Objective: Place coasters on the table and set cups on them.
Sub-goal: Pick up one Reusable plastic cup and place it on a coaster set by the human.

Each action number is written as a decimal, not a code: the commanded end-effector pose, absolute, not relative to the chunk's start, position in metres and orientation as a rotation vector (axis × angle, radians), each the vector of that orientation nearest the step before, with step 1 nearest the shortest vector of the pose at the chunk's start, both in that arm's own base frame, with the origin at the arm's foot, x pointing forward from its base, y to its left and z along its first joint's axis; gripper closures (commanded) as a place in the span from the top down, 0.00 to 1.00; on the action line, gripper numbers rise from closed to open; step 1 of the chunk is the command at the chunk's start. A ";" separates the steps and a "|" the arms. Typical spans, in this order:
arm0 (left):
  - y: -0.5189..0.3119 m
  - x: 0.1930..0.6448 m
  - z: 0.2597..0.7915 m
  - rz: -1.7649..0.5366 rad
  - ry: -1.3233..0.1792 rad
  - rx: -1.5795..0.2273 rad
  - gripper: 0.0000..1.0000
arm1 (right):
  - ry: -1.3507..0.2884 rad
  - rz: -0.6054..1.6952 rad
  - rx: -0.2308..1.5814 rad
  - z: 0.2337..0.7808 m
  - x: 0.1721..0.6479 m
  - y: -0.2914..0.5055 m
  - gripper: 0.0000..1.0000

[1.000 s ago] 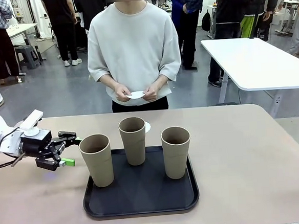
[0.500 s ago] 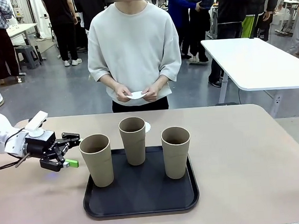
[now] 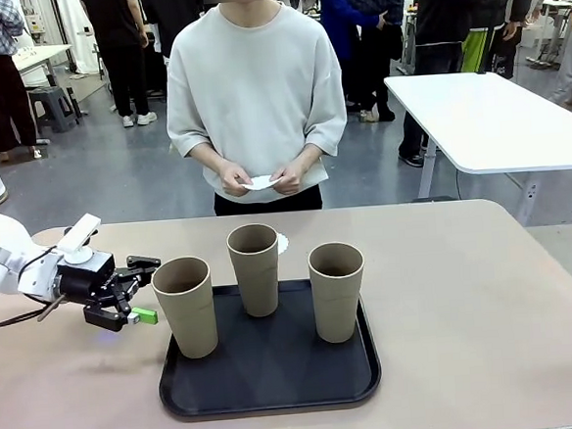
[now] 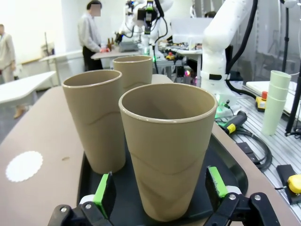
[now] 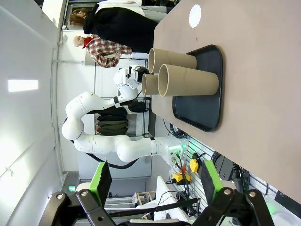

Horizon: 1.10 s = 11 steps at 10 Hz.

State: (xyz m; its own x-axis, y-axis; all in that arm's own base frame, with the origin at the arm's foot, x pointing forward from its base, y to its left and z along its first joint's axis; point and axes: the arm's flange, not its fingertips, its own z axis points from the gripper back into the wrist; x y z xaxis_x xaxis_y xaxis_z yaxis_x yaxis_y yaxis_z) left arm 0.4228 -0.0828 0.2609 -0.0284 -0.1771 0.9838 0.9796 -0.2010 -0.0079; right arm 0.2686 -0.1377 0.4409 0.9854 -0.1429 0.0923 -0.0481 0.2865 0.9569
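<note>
While the left gripper [image 3: 146, 289] hovers beside the leftmost cup [image 3: 186, 310] on the tray [image 3: 268, 373] — jaws open — the right gripper [image 5: 155, 179] has open jaws too.

Front view across table [image 3: 469, 310]; both wrist views on the same cups [image 4: 167, 150], left closest.

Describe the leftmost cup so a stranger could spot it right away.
On the beige table sits a black tray with three tan cups. The leftmost cup stands at the tray's left edge, the only one beside the robot's left arm.
</note>
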 end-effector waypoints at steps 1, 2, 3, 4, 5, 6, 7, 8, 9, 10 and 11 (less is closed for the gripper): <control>-0.089 0.429 0.260 -1.434 -0.968 -1.208 1.00 | -0.175 -0.065 1.288 0.441 0.269 -0.138 1.00; -0.090 0.429 0.259 -1.438 -0.968 -1.214 1.00 | -0.175 -0.065 1.288 0.441 0.269 -0.138 1.00; -0.093 0.430 0.259 -1.440 -0.967 -1.215 1.00 | -0.175 -0.065 1.288 0.441 0.269 -0.138 1.00; -0.096 0.431 0.257 -1.442 -0.965 -1.222 1.00 | -0.175 -0.065 1.288 0.441 0.269 -0.138 1.00; -0.098 0.432 0.255 -1.445 -0.960 -1.227 1.00 | -0.175 -0.065 1.288 0.441 0.269 -0.138 1.00; -0.101 0.433 0.254 -1.449 -0.951 -1.236 1.00 | -0.175 -0.065 1.288 0.441 0.269 -0.138 1.00; -0.105 0.431 0.253 -1.456 -0.941 -1.244 1.00 | -0.175 -0.065 1.288 0.441 0.269 -0.138 1.00; -0.110 0.431 0.252 -1.464 -0.933 -1.250 1.00 | -0.175 -0.065 1.288 0.441 0.269 -0.138 1.00; -0.115 0.429 0.252 -1.470 -0.929 -1.255 1.00 | -0.175 -0.065 1.288 0.441 0.269 -0.138 1.00; -0.117 0.429 0.252 -1.475 -0.923 -1.259 1.00 | -0.175 -0.065 1.288 0.441 0.269 -0.138 1.00; -0.121 0.427 0.251 -1.485 -0.916 -1.265 1.00 | -0.175 -0.065 1.288 0.441 0.269 -0.138 1.00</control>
